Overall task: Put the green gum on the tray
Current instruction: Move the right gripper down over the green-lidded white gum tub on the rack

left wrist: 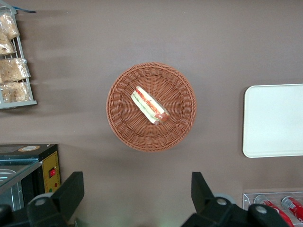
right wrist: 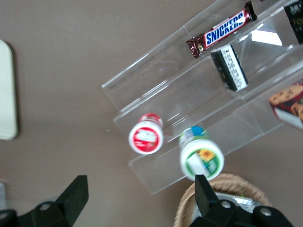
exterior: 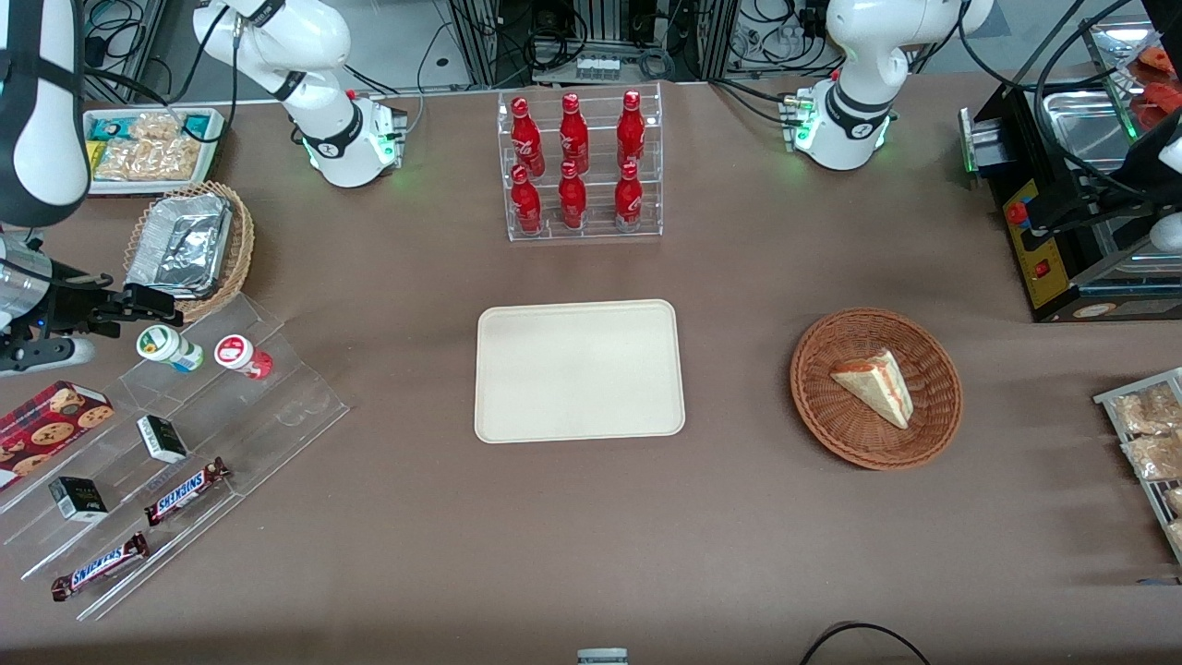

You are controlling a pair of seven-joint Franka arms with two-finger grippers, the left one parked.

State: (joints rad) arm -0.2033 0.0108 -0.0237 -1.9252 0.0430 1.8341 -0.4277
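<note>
The green gum (exterior: pixel 169 347) (right wrist: pixel 201 156), a small white bottle with a green-and-white lid, stands on the top step of a clear acrylic shelf (exterior: pixel 277 406), beside a red-lidded bottle (exterior: pixel 242 356) (right wrist: pixel 146 136). My right gripper (exterior: pixel 152 308) (right wrist: pixel 139 196) hangs open above the shelf's edge. It is nearer to the front camera than the green gum, with nothing between its fingers. One finger (right wrist: pixel 204 191) shows close by the gum's lid. The cream tray (exterior: pixel 579 369) (right wrist: pixel 7 90) (left wrist: pixel 274 120) lies flat mid-table, toward the parked arm's end from the shelf.
A wicker basket with a foil tray (exterior: pixel 189 245) sits close by the gripper. Snickers bars (exterior: pixel 185 491) (right wrist: pixel 220 29) and small black boxes (exterior: pixel 162 438) lie on the shelf's lower steps, a cookie box on the top one. A cola bottle rack (exterior: pixel 580 166) and a sandwich basket (exterior: pixel 875 388) stand farther off.
</note>
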